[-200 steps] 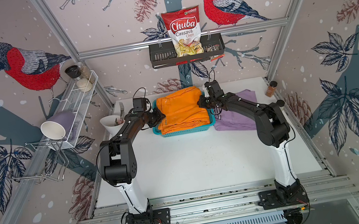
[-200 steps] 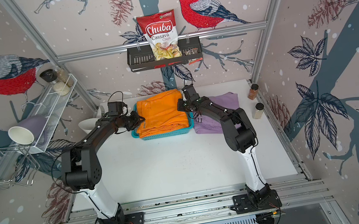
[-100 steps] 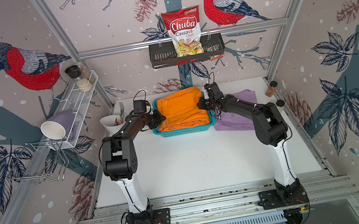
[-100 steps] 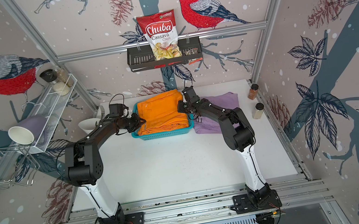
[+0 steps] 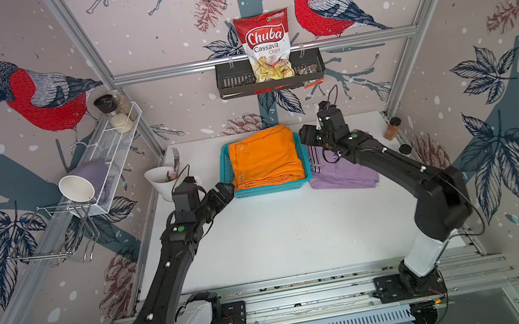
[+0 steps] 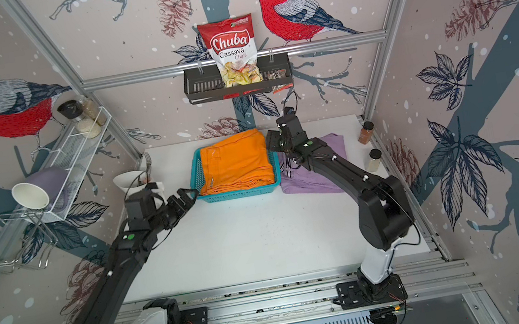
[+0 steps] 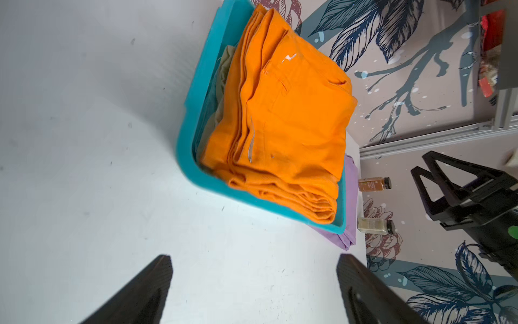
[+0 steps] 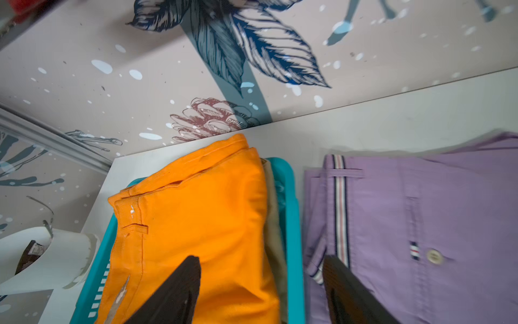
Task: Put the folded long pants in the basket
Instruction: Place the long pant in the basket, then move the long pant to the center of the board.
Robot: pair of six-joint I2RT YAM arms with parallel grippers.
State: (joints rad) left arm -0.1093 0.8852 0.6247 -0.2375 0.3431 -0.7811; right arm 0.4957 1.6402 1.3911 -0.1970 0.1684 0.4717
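Observation:
The orange folded pants [image 5: 264,158] lie on top inside the turquoise basket [image 5: 269,189], in both top views. A tan pair [image 7: 221,106] shows beneath them. Lilac pants [image 5: 341,174] with striped trim rest on the table right of the basket. My left gripper [image 5: 225,189] is open and empty off the basket's front left corner; the left wrist view shows only bare table between its fingers [image 7: 253,258]. My right gripper [image 5: 308,135] is open above the basket's right rim [image 8: 291,224], one finger over orange cloth and one over lilac [image 8: 420,224].
A white cup [image 5: 164,181] holding a fork stands left of the basket. Two spice jars [image 5: 392,127] sit by the right wall. A black rack [image 5: 271,80] with a chips bag hangs at the back. A white wire shelf [image 5: 114,147] is on the left wall.
Both grippers went from shut on the orange pants to open. The pants settled into the basket. The left arm drew back toward the front left.

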